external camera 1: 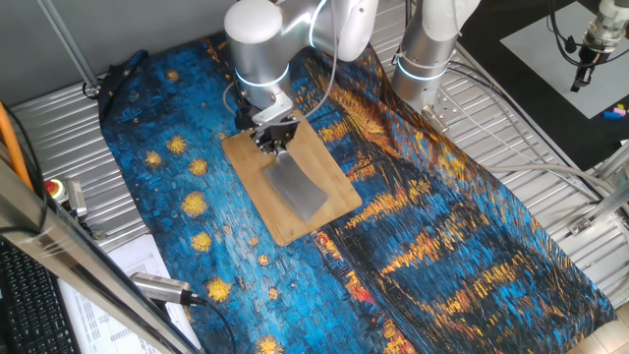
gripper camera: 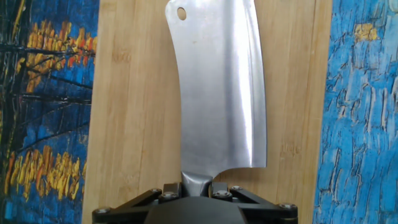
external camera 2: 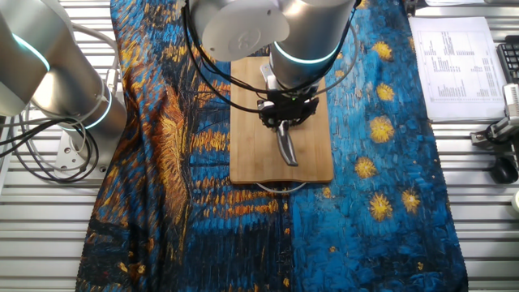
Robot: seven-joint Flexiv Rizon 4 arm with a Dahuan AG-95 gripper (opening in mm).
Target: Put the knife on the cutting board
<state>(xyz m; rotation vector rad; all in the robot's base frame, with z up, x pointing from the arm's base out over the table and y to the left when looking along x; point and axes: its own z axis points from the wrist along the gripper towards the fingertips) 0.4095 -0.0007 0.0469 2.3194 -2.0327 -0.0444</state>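
The knife (external camera 1: pixel 298 187) is a metal cleaver with a broad grey blade. It is over the light-brown cutting board (external camera 1: pixel 251 167), blade toward the near end. In the hand view the blade (gripper camera: pixel 217 93) runs straight ahead over the board (gripper camera: pixel 134 112). My gripper (external camera 1: pixel 274 138) is shut on the knife's handle at the board's far end. In the other fixed view the gripper (external camera 2: pixel 284 116) holds the knife (external camera 2: pixel 286 146) flat above the board (external camera 2: pixel 251 146). I cannot tell whether the blade touches the board.
A blue and orange painted cloth (external camera 1: pixel 442 246) covers the table. A second arm's base (external camera 1: pixel 425 59) stands at the far right. Papers (external camera 1: pixel 138 270) and a cable plug (external camera 1: pixel 162 287) lie at the near left edge.
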